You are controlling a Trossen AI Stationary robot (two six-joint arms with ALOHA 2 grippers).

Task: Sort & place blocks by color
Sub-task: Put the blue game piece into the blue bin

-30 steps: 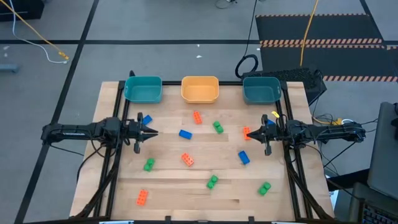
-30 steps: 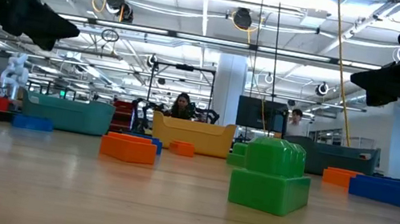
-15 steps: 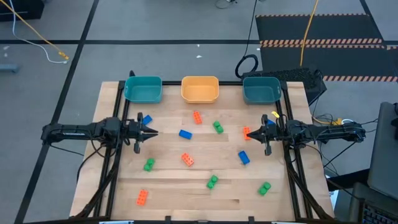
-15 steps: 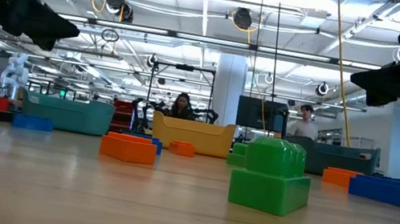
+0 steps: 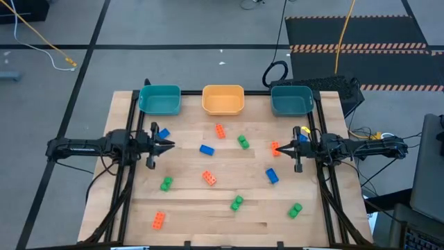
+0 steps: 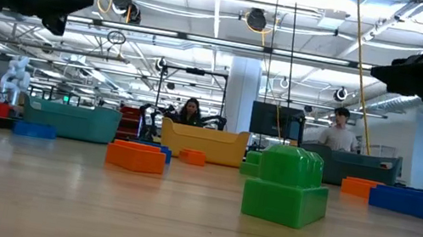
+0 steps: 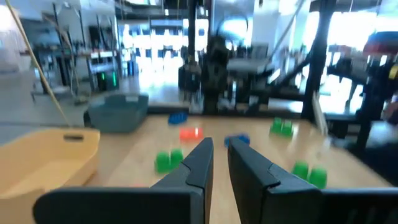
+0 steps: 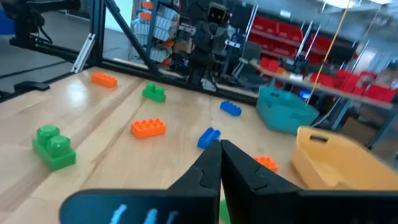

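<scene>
Blocks (image 5: pixel 207 149): small studded plastic bricks, blue, orange-red, green, scattered flat on wooden table (image 5: pixel 187 208), none in trays (image 5: pixel 223 99).

Left gripper (image 5: pixel 171 145) held above table, jaws nearly shut with thin gap, nothing held; blue brick seen just ahead of tips.

Right gripper (image 5: pixel 277 146) held above table, jaws clenched, nothing held; orange-red brick (image 5: pixel 275 149) seen right below tips.

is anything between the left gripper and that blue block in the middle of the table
Nothing visible. The left gripper hangs above the table with bare wood between it and the blue block; the nearest other block, also blue, sits off that line.
</scene>
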